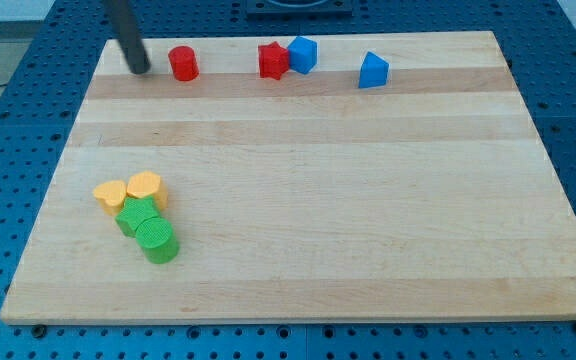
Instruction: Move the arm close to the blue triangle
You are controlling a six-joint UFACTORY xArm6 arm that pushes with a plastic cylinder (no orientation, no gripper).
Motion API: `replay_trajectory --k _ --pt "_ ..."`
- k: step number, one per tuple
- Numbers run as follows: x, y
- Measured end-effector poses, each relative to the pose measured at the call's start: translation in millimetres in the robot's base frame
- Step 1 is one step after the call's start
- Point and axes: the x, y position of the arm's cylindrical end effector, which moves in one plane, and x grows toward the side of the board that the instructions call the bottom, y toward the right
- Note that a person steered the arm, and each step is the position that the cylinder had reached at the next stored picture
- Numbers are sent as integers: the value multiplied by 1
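The blue triangle (pixel 373 71) stands near the view's top, right of centre, on the wooden board (pixel 368 220). My tip (pixel 141 70) is near the board's top left, just left of a red cylinder (pixel 183 63), far to the left of the blue triangle. Between them a red star-shaped block (pixel 273 60) touches a blue cube (pixel 303 54).
At the view's lower left sits a cluster: two yellow blocks (pixel 111 194) (pixel 146 187) and two green blocks (pixel 136 217) (pixel 156 241), the lower one a cylinder. The board lies on a blue perforated table (pixel 8 110).
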Motion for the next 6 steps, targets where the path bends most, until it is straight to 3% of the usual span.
replay_trajectory --k 1,2,3,4,5,6 --pt "1 84" --pt "13 77" --pt "94 67" --pt "140 179" --pt "136 285" --pt "126 349"
